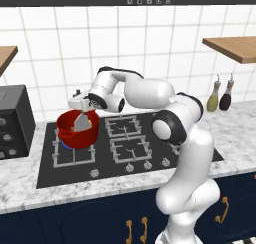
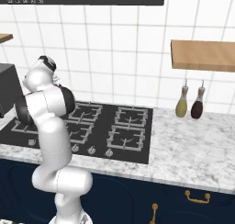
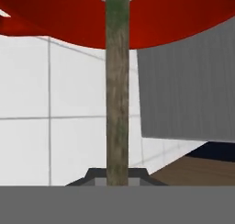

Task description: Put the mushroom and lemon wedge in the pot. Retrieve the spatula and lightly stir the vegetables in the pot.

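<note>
Hand view: spatula [image 3: 117,90] handle runs straight out from claw [image 3: 117,175], lengthwise toward pot [image 3: 69,21].
Claw: clamped on spatula handle.
Blade: dips inside pot, left base view.

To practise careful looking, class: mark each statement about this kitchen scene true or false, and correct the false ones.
1. The pot stands on the stove's front right burner. False: it is on a left burner of the stove.
2. The spatula has its grey blade inside the pot. True.
3. The gripper is open and empty. False: its fingers are shut on the spatula's handle.
4. Two bottles stand on the counter right of the stove. True.
5. The pot is blue. False: it is red.
</note>
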